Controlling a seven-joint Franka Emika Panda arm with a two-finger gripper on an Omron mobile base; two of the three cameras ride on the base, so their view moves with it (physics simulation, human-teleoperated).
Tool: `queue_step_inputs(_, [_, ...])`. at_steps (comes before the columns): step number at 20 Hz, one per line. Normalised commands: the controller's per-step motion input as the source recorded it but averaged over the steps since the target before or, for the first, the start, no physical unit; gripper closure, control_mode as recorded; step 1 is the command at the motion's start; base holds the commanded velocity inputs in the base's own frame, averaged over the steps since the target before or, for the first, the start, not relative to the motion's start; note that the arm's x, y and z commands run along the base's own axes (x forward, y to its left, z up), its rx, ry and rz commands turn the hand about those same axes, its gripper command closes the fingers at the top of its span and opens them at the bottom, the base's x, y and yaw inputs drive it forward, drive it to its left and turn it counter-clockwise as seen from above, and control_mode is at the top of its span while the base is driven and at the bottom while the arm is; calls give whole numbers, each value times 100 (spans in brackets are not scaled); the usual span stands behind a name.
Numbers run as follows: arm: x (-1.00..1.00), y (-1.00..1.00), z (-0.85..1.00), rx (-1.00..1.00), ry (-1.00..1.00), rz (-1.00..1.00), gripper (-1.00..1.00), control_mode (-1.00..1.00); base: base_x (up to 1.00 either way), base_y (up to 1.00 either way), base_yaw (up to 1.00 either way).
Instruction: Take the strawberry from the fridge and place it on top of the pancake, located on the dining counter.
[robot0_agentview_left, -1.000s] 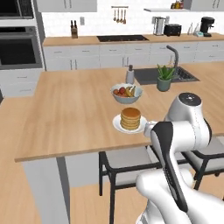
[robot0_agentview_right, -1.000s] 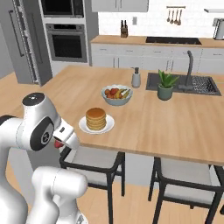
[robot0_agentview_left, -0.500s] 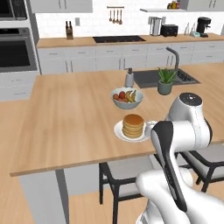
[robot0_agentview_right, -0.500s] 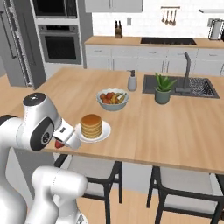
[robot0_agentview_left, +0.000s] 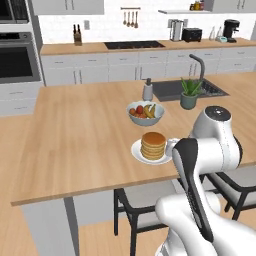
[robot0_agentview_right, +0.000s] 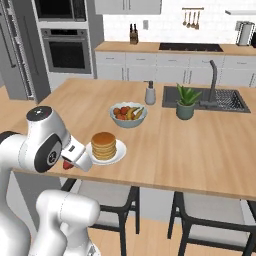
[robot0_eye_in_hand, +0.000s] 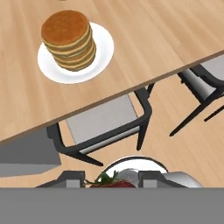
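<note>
The pancake (robot0_agentview_left: 153, 144) is a golden stack on a small white plate (robot0_agentview_left: 137, 150) near the front edge of the dining counter (robot0_agentview_left: 75, 135). In the right base view my gripper (robot0_agentview_right: 67, 163) hangs just off that edge, left of the pancake (robot0_agentview_right: 104, 144), shut on the tiny red strawberry (robot0_agentview_right: 66, 164). Seen from the hand, the strawberry (robot0_eye_in_hand: 112, 184) with its green leaves sits between my fingertips (robot0_eye_in_hand: 72, 177) at the bottom, over the floor. There the pancake (robot0_eye_in_hand: 68, 38) lies ahead on the counter (robot0_eye_in_hand: 153, 35). The grey fridge (robot0_agentview_right: 15, 50) stands far left.
A grey fruit bowl (robot0_agentview_left: 145, 113) stands just behind the pancake, with a soap dispenser (robot0_agentview_left: 148, 90), a potted plant (robot0_agentview_left: 189, 93) and the sink (robot0_agentview_left: 172, 89) further back. Dark-framed chairs (robot0_eye_in_hand: 105, 127) are tucked under the counter's front edge (robot0_agentview_right: 150, 181).
The whole picture has shifted, so the base has driven: counter and pancake now sit nearer. The arm keeps its pose with the strawberry still held.
</note>
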Motion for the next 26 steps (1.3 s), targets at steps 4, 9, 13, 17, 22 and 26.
queue_step_inputs(4, [0,0,0,0,0,0,100,100,34,43,-1])
queue_step_inputs(9, [7,2,2,0,0,2,100,-100,19,19,0])
queue_step_inputs(13, [24,2,20,-2,4,7,100,-100,0,0,0])
queue_step_inputs(17, [65,-2,24,-2,12,20,100,-100,0,0,0])
queue_step_inputs(22, [100,0,39,-1,18,20,100,-100,0,0,0])
queue_step_inputs(26, [100,0,40,-1,20,21,100,-100,0,0,0])
